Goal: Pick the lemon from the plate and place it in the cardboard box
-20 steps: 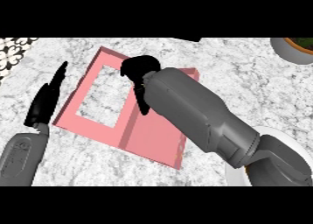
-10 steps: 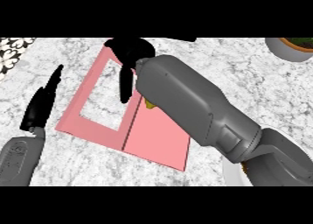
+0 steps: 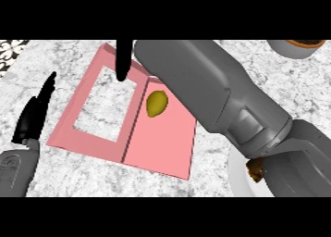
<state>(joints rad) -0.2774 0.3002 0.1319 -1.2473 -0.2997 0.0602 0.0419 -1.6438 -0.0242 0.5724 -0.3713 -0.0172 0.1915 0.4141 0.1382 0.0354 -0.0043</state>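
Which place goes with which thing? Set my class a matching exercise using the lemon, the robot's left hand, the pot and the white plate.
Things:
1 lemon
2 left hand
3 pot
4 plate

Places:
A top right corner of the view
B lying on the flat pink panel of the box
C left of the box, beside its edge
D lower right edge of the view

Pairs: 1-B, 2-C, 3-A, 4-D.

lemon (image 3: 156, 103): now uncovered on box flap (image 3: 161, 150) | right hand (image 3: 124, 58): moved off it, fingers straightened
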